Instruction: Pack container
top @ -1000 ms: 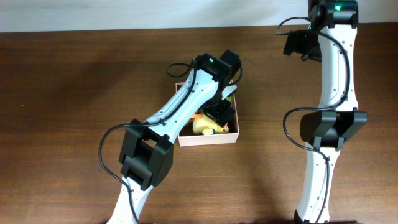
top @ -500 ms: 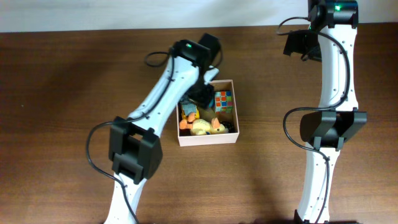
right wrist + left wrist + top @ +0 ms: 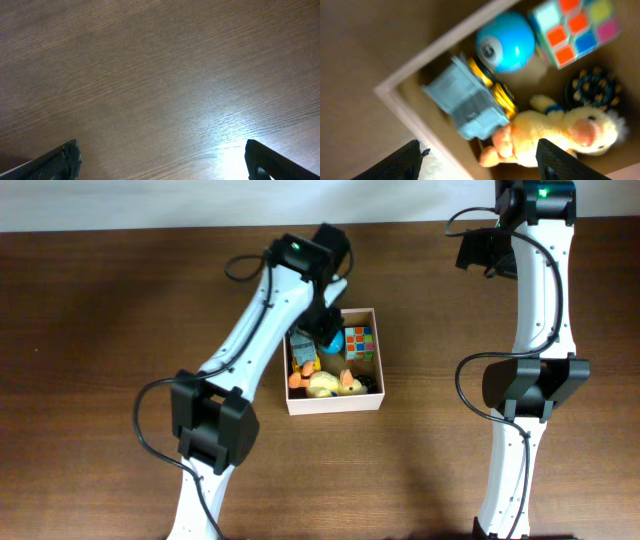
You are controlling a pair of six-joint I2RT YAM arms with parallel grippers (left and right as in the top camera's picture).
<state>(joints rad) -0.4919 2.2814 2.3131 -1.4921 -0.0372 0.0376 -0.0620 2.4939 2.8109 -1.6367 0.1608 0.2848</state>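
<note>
- The brown wooden table [image 3: 100,330] carried everything in the scene.
- The right arm [image 3: 535,300] stood at the right side of the table, well apart from the container. The right gripper [image 3: 162,157] hung over bare wood with its fingers spread wide and nothing between them.
- The left arm [image 3: 250,345] reached from the near edge across to the container's far left corner. The left gripper [image 3: 480,152] hung above the container with its two fingers [image 3: 410,160] wide apart, and it held nothing.
- The container [image 3: 335,404], a square shallow box with white walls and a tan inside, lay flat near the middle of the table.
- A yellow plush duck [image 3: 560,135] with orange feet lay along the container's near wall.
- A grey and yellow toy truck [image 3: 470,102] lay by the left wall, touching the duck.
- A colourful puzzle cube [image 3: 575,27] sat in the far right corner.
- A blue ball [image 3: 506,42] rested at the far wall, between the truck and the cube.
- A small dark round object [image 3: 592,90] lay between the cube and the duck; it was too blurred to say what it was.
</note>
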